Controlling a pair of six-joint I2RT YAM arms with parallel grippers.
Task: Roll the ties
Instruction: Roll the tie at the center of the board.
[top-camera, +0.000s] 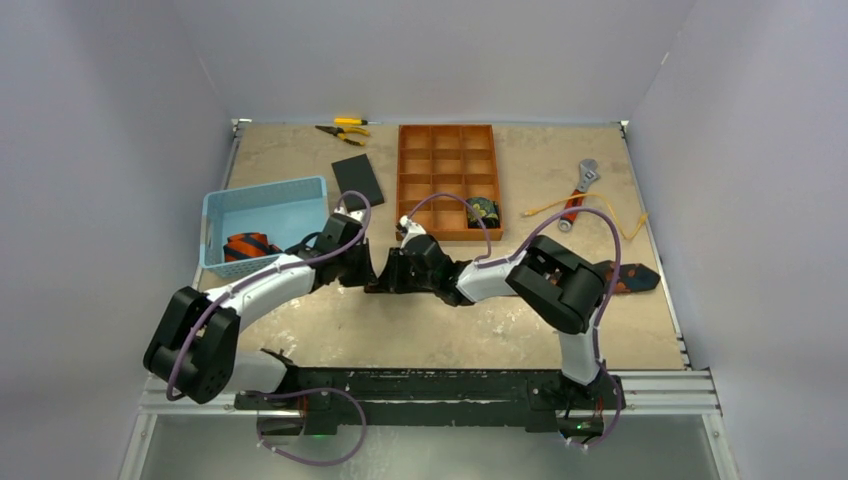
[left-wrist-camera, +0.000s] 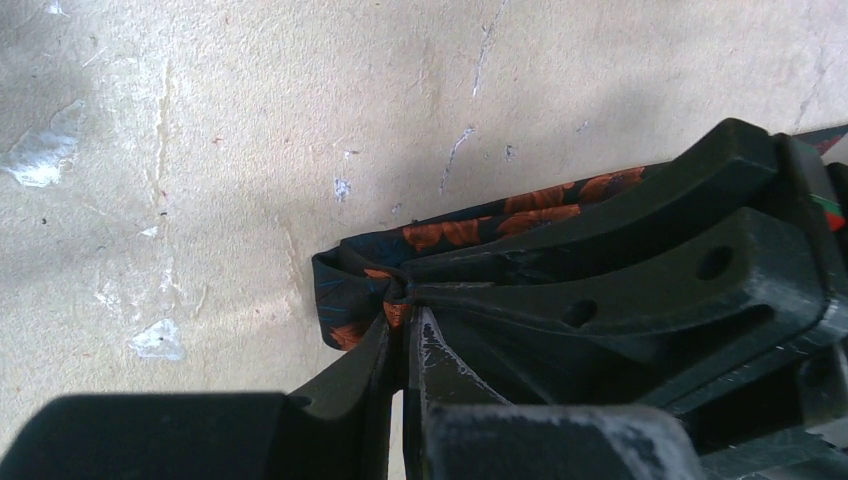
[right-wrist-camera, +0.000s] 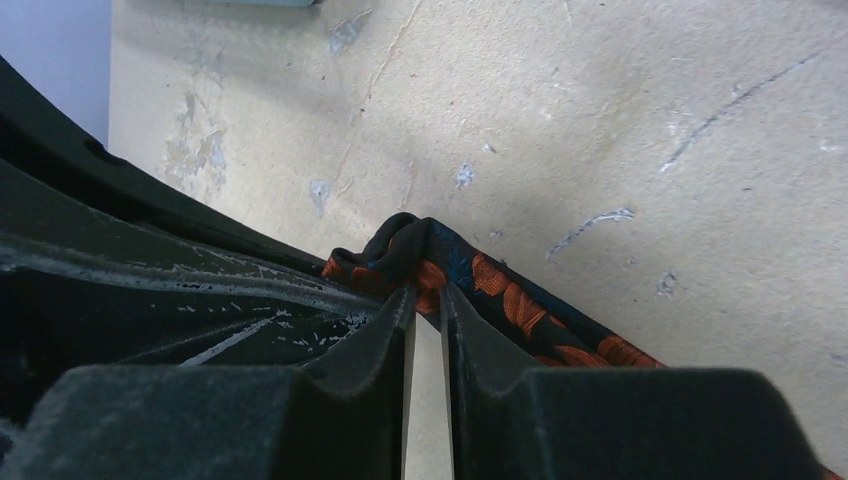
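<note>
At centre frame from above, left fingers (left-wrist-camera: 345, 395) and right fingers (right-wrist-camera: 372, 350) both pinch nearly shut on the folded end of the orange-marked tie (right-wrist-camera: 520, 305), apparently anchoring it on the desk (top-camera: 450, 330) to begin rolling.

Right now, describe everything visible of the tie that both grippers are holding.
The tie is dark fabric, navy-black with red-orange leaf-like marks. One end is folded over and bunched, pinched by both the left gripper and the right gripper, which meet it from opposite sides. The rest trails flat on the table to the right, under the right arm, its wide pointed end lying near the table's right edge.
</note>
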